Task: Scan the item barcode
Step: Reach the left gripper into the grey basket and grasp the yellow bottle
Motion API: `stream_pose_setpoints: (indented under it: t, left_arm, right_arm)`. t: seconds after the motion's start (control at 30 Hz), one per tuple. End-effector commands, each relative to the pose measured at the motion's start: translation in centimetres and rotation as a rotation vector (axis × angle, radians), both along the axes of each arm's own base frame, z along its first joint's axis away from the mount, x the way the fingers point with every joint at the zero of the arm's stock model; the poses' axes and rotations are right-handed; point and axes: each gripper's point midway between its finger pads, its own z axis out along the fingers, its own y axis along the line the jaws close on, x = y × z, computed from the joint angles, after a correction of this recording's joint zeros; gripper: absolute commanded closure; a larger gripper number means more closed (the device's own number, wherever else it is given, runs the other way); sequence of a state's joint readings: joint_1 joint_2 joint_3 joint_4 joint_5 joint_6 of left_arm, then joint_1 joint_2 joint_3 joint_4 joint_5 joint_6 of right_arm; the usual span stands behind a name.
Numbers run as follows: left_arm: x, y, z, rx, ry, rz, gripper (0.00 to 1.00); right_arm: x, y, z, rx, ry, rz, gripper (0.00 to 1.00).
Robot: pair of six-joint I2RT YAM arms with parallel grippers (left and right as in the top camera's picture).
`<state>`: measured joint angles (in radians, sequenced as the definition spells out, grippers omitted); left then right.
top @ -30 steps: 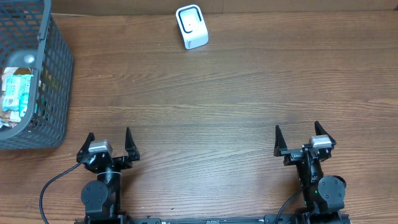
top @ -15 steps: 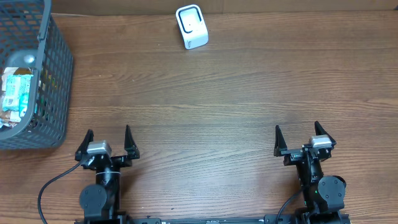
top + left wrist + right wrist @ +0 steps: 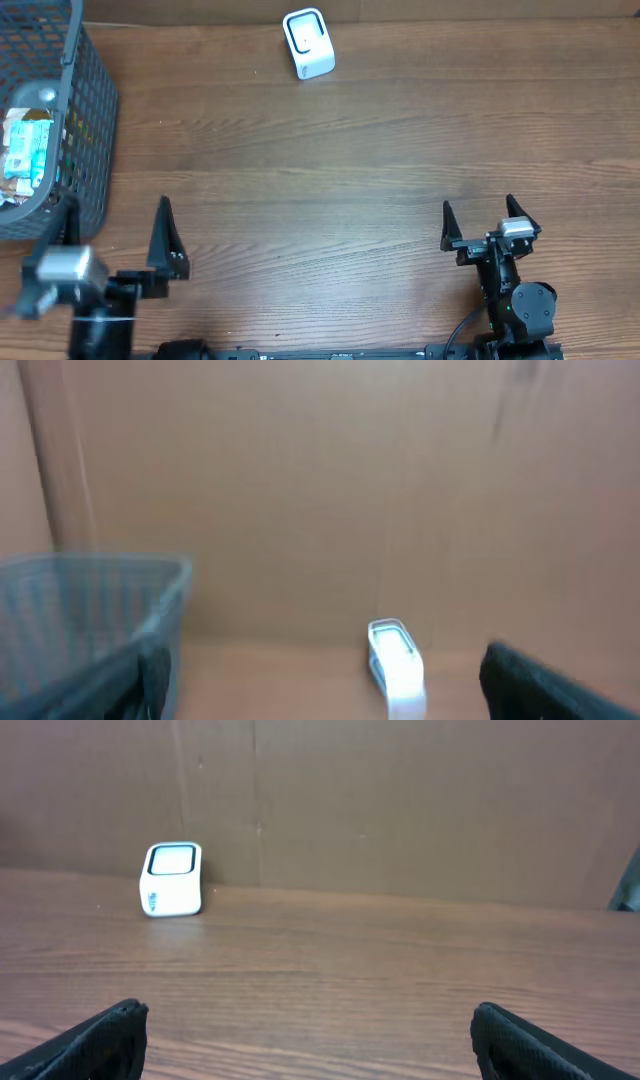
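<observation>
Grippers first: my left gripper [image 3: 115, 238] has its jaws spread wide w/ nothing between them. It looms large and blurred in the overhead cam, near the table's front-left corner, just in front of the basket. My right gripper [image 3: 480, 222] is likewise spread wide and empty, low at the front-right and sharp in view. Its fingertips [image 3: 105, 1038] show as dark wedges in the bottom corners of the R wrist cam. Same in the L wrist cam, though that pic is blurred.

Items to scan are crumpled packets [image 3: 25, 150], white and teal, lying inside the grey mesh basket [image 3: 95, 120] at the far-left edge of the wooden table [image 3: 330, 170] — can't read any barcode on them. White barcode scanner [image 3: 308, 43] stands at the back edge, about mid-table, well apart from both grippers and the basket. R wrist cam has it upper left against a brown board [image 3: 400, 800]; L wrist cam has it low and right of centre, basket to its left.
</observation>
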<state>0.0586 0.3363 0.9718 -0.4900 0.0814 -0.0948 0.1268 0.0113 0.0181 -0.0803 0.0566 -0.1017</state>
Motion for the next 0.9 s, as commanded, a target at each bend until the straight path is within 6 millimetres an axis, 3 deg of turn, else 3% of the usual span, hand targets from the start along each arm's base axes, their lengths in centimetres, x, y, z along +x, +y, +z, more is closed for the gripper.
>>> stream_pose_setpoints:
  t: [0.0,0.2,0.3,0.47,0.6,0.67,0.73,0.87]
  left_arm:
    - [3.4,0.3,2.5,0.008,0.228,0.009,0.00]
    - [9.0,0.6,1.7,-0.002,0.581,0.003,0.00]
    - [12.5,0.7,1.0,-0.006,0.653,-0.001,0.01]
    - [18.2,1.7,-3.6,0.010,0.795,0.035,0.01]
    - [21.2,3.4,-6.8,0.056,0.877,0.114,0.01]
    - [22.3,3.5,-7.4,0.062,0.882,0.112,0.00]
    - [23.2,4.0,-6.7,0.092,0.838,0.115,0.04]
    - [24.4,7.0,-2.7,0.081,0.688,0.188,0.19]
  right_arm:
    - [0.0,0.0,-0.3,-0.002,0.002,-0.001,0.00]
    - [0.0,0.0,-0.3,-0.001,0.002,-0.002,0.00]
    - [0.0,0.0,-0.3,-0.002,0.002,-0.001,0.00]
    - [0.0,0.0,-0.3,-0.001,0.002,-0.002,0.00]
    - [0.0,0.0,-0.3,-0.001,0.002,-0.002,0.00]
    - [0.0,0.0,-0.3,-0.001,0.002,-0.002,0.00]
    - [0.0,0.0,-0.3,-0.002,0.002,-0.001,0.00]
    - [0.0,0.0,-0.3,-0.001,0.002,-0.002,0.00]
